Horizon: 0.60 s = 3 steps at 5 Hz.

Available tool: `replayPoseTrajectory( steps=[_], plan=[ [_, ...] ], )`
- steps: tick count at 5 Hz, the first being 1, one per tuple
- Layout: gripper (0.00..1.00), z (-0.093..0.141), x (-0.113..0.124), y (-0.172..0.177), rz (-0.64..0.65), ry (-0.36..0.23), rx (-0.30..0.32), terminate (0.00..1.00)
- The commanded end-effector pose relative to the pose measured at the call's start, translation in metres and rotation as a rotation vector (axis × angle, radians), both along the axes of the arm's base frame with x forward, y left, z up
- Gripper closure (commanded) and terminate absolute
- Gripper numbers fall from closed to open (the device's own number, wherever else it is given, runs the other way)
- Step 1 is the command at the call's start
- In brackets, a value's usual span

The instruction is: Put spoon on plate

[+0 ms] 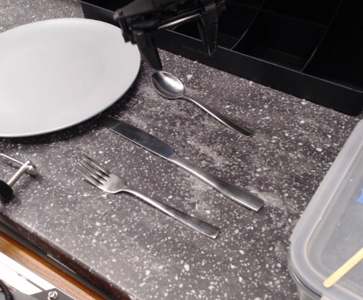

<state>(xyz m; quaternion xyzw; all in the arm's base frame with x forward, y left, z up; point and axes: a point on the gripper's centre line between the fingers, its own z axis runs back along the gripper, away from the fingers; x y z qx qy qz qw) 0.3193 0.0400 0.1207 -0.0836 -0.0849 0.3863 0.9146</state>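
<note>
Spoon (193, 101) lies flat near the black tray's front edge, just right of the plate (44, 75) rim. Gripper (180, 45) hovers above its bowl, 2 fingers spread, holding nothing.

Dark speckled stone counter (187, 262), wood edge (19, 250)

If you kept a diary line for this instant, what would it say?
gripper: open, above spoon | spoon: on counter, not gripped | plate: bare | step: grasp pending
</note>
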Motion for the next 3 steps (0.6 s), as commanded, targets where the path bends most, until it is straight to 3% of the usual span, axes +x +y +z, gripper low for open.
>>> replayPoseTrajectory(
  steps=[1,3],
  plan=[
    [0.00,-0.025,0.021,-0.002,0.172,0.046,-0.028,0.00],
    [0.00,-0.048,0.046,0.002,0.232,0.114,-0.014,0.00]
  ],
)
